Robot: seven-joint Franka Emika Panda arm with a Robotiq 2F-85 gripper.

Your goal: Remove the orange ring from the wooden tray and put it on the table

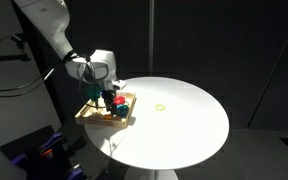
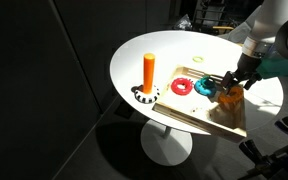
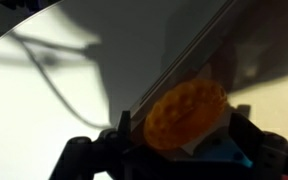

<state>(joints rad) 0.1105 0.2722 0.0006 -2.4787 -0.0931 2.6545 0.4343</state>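
My gripper (image 2: 230,86) is open around the orange ring (image 2: 230,98), over the wooden tray (image 2: 222,124), close above its floor. In the wrist view the orange ring (image 3: 185,112) sits between the two dark jaws (image 3: 182,130), with the tray rim (image 3: 174,68) running diagonally behind it. The tray (image 1: 92,115) lies at the edge of the round white table (image 1: 184,120), which also shows in an exterior view (image 2: 164,48). The gripper (image 1: 108,97) hangs over the tray. Whether the ring touches the tray floor I cannot tell.
An upright orange peg (image 2: 149,70) stands at the tray's edge with a black-and-white ring (image 2: 146,96) at its base. A red ring (image 2: 181,87) and a teal piece (image 2: 205,88) lie in the tray. A thin pale yellow-green ring (image 2: 197,58) lies on the table.
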